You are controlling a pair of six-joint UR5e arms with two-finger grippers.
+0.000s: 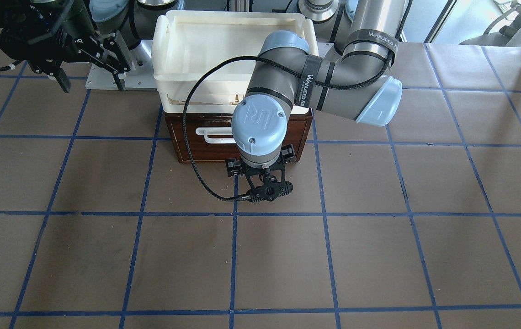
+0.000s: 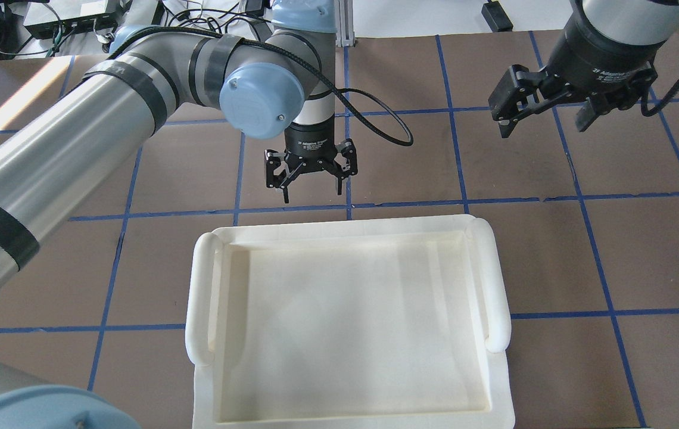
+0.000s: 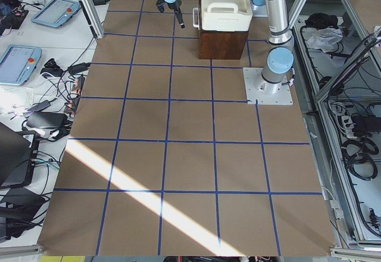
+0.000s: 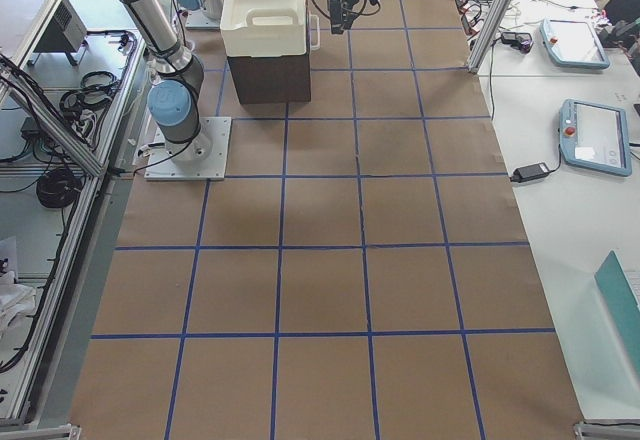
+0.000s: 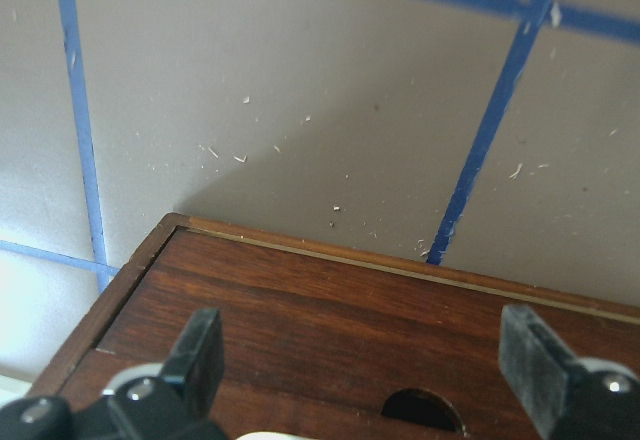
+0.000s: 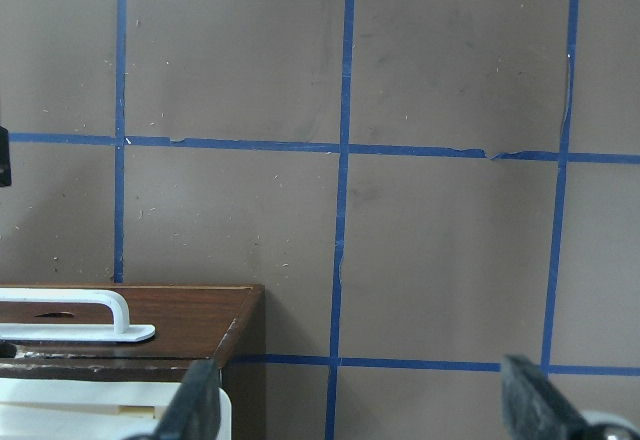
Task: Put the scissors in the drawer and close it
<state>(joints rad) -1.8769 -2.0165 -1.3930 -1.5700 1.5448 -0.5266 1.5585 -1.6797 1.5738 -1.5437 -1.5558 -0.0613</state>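
The dark reddish-brown wooden drawer (image 1: 192, 148) with its white bar handle (image 1: 212, 133) looks pushed in, its front flush under the cream tray. My left gripper (image 2: 312, 195) is open and empty, hanging just in front of the drawer front (image 5: 300, 300), fingers (image 5: 200, 355) pointing down. My right gripper (image 2: 545, 124) is open and empty, raised off to the side; its wrist view shows the drawer front (image 6: 190, 310) and handle (image 6: 80, 315). The scissors show in no view.
A cream-white plastic tray (image 2: 202, 298) sits on top of the drawer cabinet, empty. The brown table (image 1: 379, 256) carries a blue tape grid. The left arm's black cable (image 1: 192, 151) loops in front of the drawer.
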